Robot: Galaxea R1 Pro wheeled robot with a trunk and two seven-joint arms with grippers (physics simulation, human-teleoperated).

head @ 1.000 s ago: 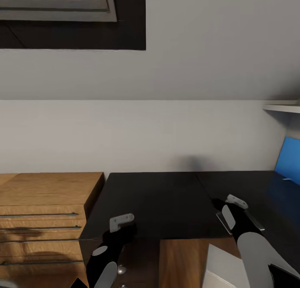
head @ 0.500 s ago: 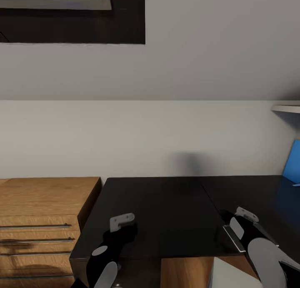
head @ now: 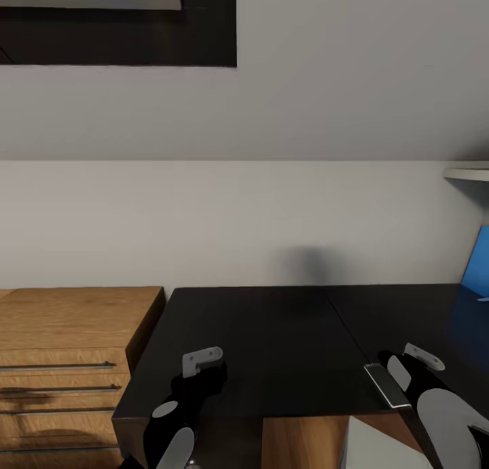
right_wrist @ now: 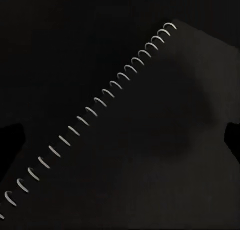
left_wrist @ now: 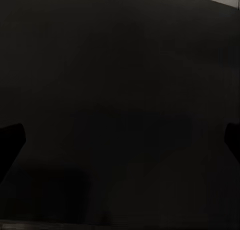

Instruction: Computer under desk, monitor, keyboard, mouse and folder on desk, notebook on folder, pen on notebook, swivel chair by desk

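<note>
The black desk (head: 272, 347) spreads in front of me. At its front edge lies the notebook (head: 384, 385), a thin dark strip with a pale rim. In the right wrist view the notebook (right_wrist: 165, 140) lies flat and dark, with a white spiral binding (right_wrist: 100, 102) running across it. My right gripper (head: 415, 364) hangs over it, open, its fingertips (right_wrist: 10, 140) far apart. My left gripper (head: 202, 362) hovers open over bare desk (left_wrist: 120, 90). The blue folder (head: 477, 272) stands tilted at the desk's far right. A pale grey box, seemingly the computer (head: 373, 448), sits below the desk's front edge.
A light wood cabinet (head: 68, 320) with bar handles stands against the desk's left end. A white shelf (head: 468, 174) juts from the wall at the upper right. The grey wall closes off the back. Wooden floor (head: 299, 442) shows under the desk edge.
The view has moved closer to the desk and a little left. Over the last half second my right gripper slid right while the notebook stayed put. My left arm kept its pose.
</note>
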